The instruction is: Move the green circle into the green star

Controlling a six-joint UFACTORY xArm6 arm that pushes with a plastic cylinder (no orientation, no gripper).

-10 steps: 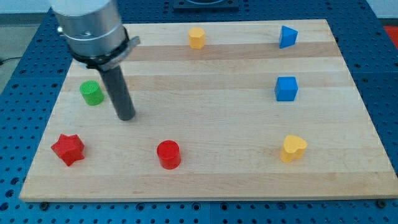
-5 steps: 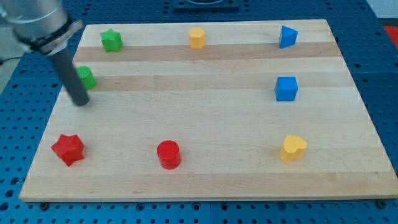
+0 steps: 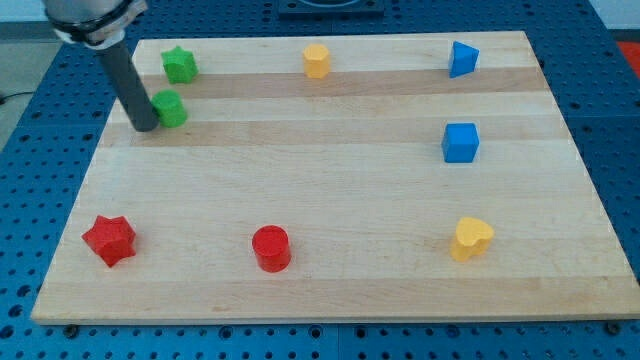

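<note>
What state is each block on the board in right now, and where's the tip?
my tip: on the board, against the green circle's left side
green circle: upright, just below the green star, apart from it
green star: untouched, near the view's top left
other blocks: standing free, apart from each other

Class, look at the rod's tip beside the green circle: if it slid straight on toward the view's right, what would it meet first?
My tip sits at the green circle's left edge, seemingly touching it, so the circle comes first. The green star lies above, outside that line.
</note>
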